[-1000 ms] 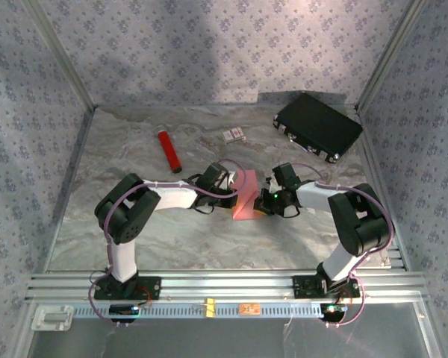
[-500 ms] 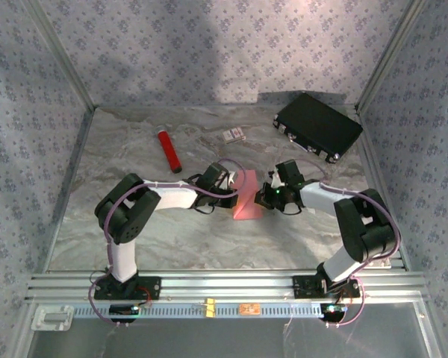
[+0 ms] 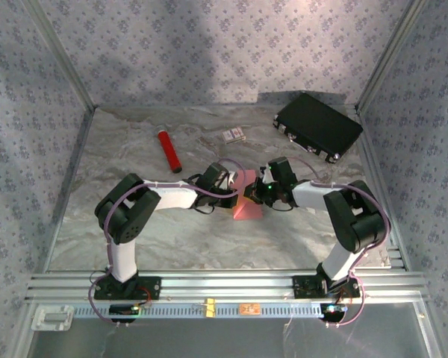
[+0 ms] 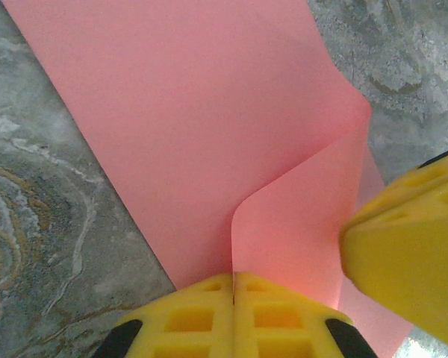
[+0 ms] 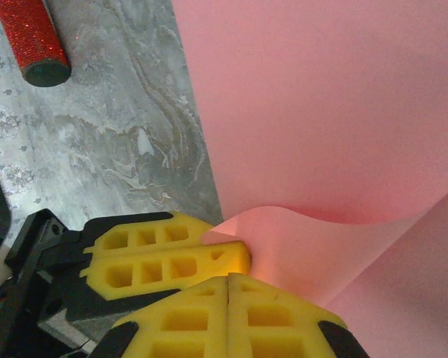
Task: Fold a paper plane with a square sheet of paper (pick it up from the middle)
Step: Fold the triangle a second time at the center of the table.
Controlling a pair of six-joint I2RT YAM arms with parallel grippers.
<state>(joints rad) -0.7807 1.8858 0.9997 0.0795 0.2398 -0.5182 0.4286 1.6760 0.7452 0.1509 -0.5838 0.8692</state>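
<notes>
Marble table (image 3: pixel 134 149) carries the paper (image 3: pixel 247 205), which is well apart from the case (image 3: pixel 318 125), on its near-left side. The left gripper (image 4: pixel 234 287) is clamped on the paper's lifted, curled edge, and the right gripper is shut, empty, just beside it.

**Left gripper pinches a lifted flap of pink paper**

Right at the bottom of the frame, the left gripper (image 4: pixel 233 287) has its two yellow fingers pressed tight together, and a curled edge of the square sheet of paper (image 4: pixel 187 127) runs straight into the seam between them. The rest of the sheet lies flat, stretching away to the top. The flap arches up and over to the right in a soft, uncreased bend. The right gripper (image 4: pixel 407 250), another yellow block, crowds in against that raised flap. Grey marbled tabletop (image 4: pixel 52 194) shows either side.
</notes>
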